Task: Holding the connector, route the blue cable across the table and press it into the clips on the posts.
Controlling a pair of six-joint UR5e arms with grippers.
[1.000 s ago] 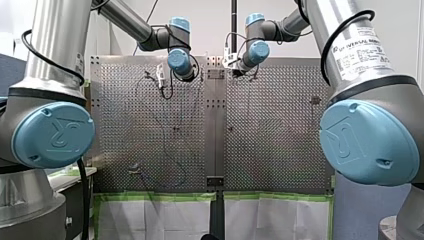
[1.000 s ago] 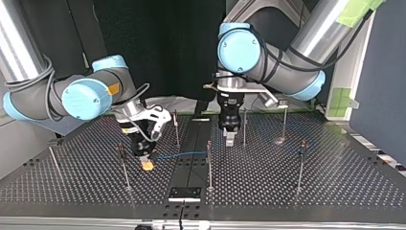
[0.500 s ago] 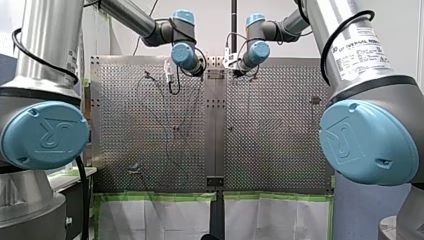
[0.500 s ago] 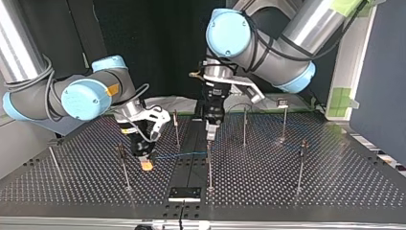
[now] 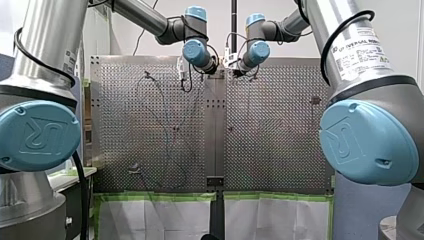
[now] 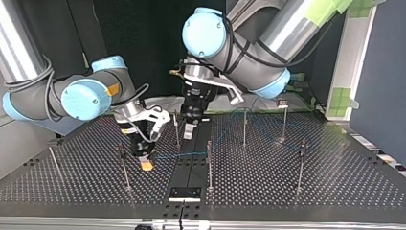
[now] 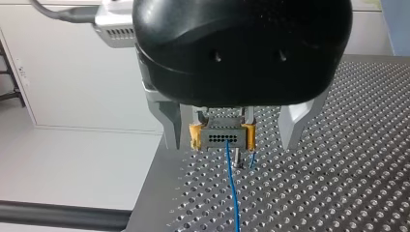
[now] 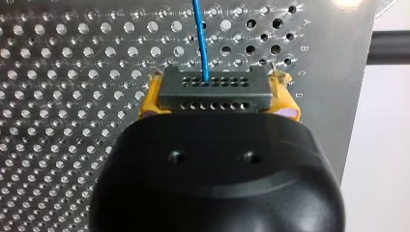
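While my left gripper (image 7: 222, 141) pinches a grey connector (image 7: 223, 135) near the top view's far edge of the table (image 6: 287, 182), blue cable (image 7: 232, 188) hanging from it, my right gripper (image 8: 216, 89) clamped on a second connector (image 8: 212, 98)

In the top view, my right gripper (image 6: 146, 165) is placed left of the table (image 6: 297, 201)'s middle, a post (image 6: 124, 167) beside it; my left gripper (image 6: 189, 132) is set behind it, nearer the arms' edge. A connector (image 7: 222, 137) is held in each; the cable (image 6: 191, 153) is run from my right gripper toward the middle post (image 6: 208, 163).
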